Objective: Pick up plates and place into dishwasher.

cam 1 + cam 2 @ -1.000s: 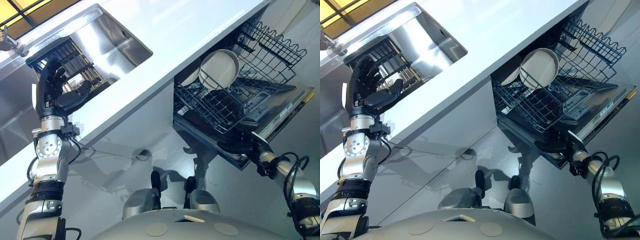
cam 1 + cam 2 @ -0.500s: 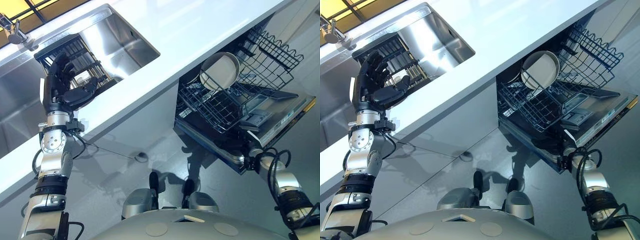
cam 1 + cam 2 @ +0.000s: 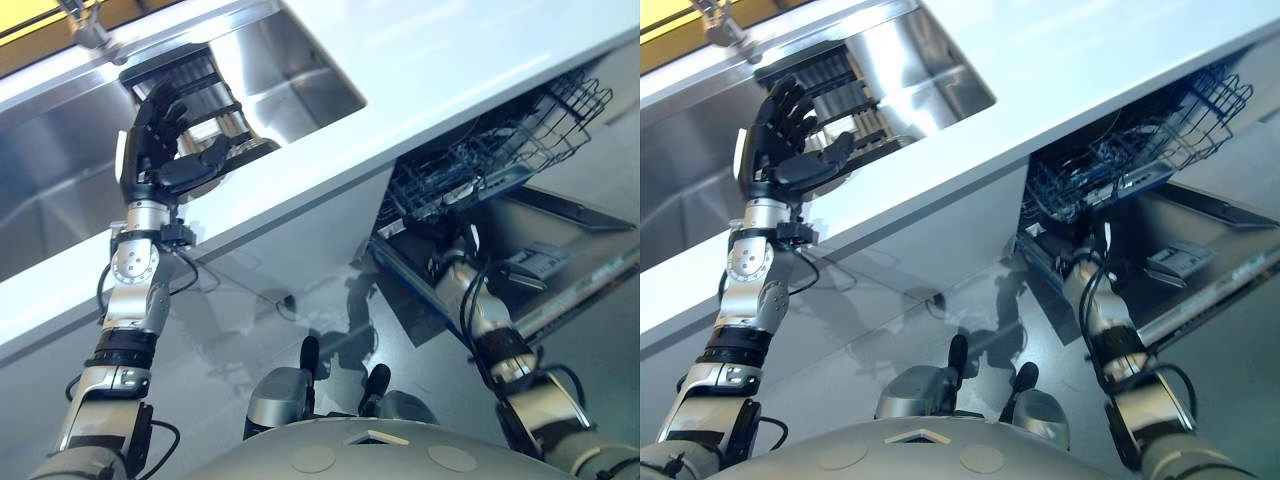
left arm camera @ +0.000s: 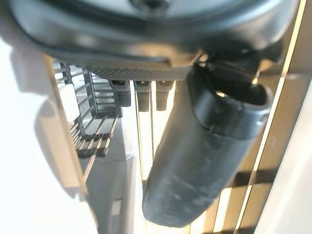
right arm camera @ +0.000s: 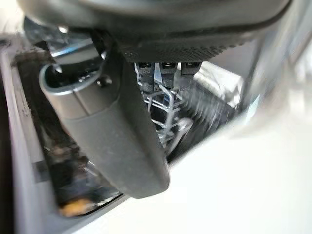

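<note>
Hovering over steel sink, left robot hand spread, empty, beside black dish rack. Right robot hand pushing blue wire dishwasher basket in under white bench; fingers' state unclear. Plates not visible.

A countertop runs across the scene. A sink is set into it on the left, and a faucet stands behind the sink at the far edge. A dish rack sits inside the sink basin. The left hand is raised over the sink, directly in front of the dish rack. Below the countertop, to the right, the dishwasher door lies folded down. The dishwasher rack projects out above the door. The right hand sits beneath the countertop edge, close beside the dishwasher rack wires.
</note>
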